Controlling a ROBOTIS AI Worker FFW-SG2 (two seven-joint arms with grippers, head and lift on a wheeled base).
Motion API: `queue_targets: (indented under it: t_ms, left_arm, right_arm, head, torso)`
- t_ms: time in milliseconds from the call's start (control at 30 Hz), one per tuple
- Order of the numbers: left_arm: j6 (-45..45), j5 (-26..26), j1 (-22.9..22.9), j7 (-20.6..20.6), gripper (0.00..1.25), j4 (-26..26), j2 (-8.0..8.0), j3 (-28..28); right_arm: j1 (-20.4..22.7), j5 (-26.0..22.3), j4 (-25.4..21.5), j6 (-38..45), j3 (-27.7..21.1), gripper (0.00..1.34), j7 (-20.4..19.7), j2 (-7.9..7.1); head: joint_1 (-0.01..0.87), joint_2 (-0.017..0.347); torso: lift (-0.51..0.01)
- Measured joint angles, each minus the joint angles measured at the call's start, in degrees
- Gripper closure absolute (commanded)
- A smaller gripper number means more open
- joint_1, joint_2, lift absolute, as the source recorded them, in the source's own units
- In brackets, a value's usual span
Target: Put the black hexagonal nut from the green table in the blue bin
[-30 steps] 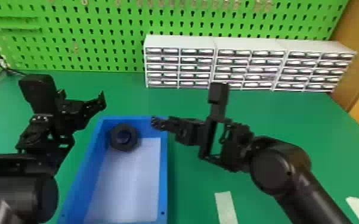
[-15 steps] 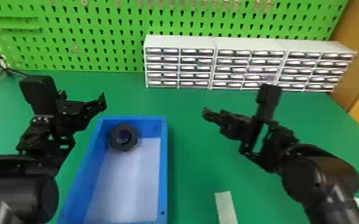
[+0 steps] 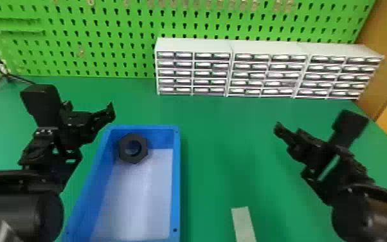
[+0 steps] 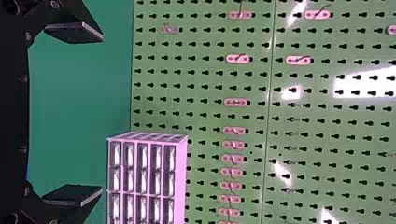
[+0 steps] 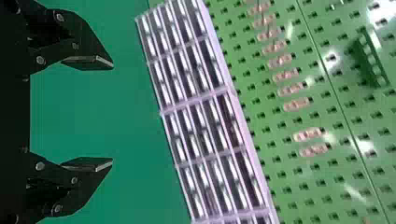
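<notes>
Inside the blue rectangular bin (image 3: 176, 180) rests the black hexagonal nut (image 3: 133, 159); spread black left hand (image 4: 102, 113) and right hand (image 5: 112, 113) should avoid nudging it.

Black hexagonal nut (image 3: 134, 158) in the blue bin (image 3: 176, 180), head view. The nut, 1 thick, dark, matte ring with 6 sides and a round central hole, rests inside the bin at 11 o'clock from its middle, near the far left corner. Its hole faces up; whether its underside is wholly flat on the floor cannot be told. The bin, open-topped, rectangular and upright, has blue walls and a pale, whitish floor. It sits on the green table (image 3: 221, 144), centred between 7 and 8 o'clock from the view's centre, its long sides running from near to far.
</notes>
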Motion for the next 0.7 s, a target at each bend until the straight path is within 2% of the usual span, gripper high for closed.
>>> queue_targets:
  t_ms: [167,700]
  left_arm:
    - [-0.5,1.2,0.4,0.1,0.14,0.5,0.00,0.0]
    - [-1.1,3.2,1.1,0.2,0.14,0.8,0.00,-0.2]
  right_arm:
    - [1.5,1.8,0.0,-3.1,-2.8,0.52,0.0,0.96]
    - [4.6,3.1,-0.9,-7.1,-6.2,0.52,0.0,1.06]
  head:
    - [0.692,0.008]
    - [0.692,0.008]
  torso:
    - [-0.097]
    - [-0.097]
